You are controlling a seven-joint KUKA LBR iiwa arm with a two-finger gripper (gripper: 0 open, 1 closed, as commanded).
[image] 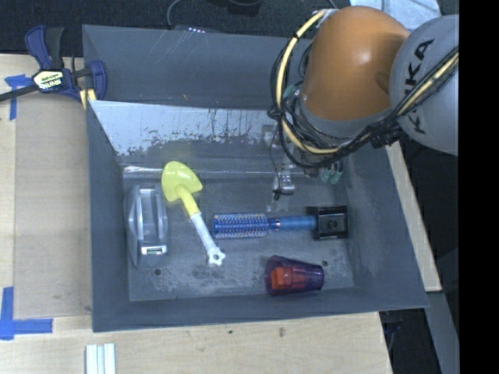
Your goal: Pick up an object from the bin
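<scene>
My gripper (284, 184) hangs under the orange wrist cover (347, 61), toward the back of the grey bin (109, 209); how far it is open, and whether it has hold of anything, I cannot tell; nearest it, just in front, a blue brush (248, 225) lies flat across the floor, its handle running right to a black block (329, 223); left of the brush lies a yellow scoop (182, 181), then a clear plastic piece (146, 220); a red cup (295, 276) lies on its side near the front wall.
</scene>
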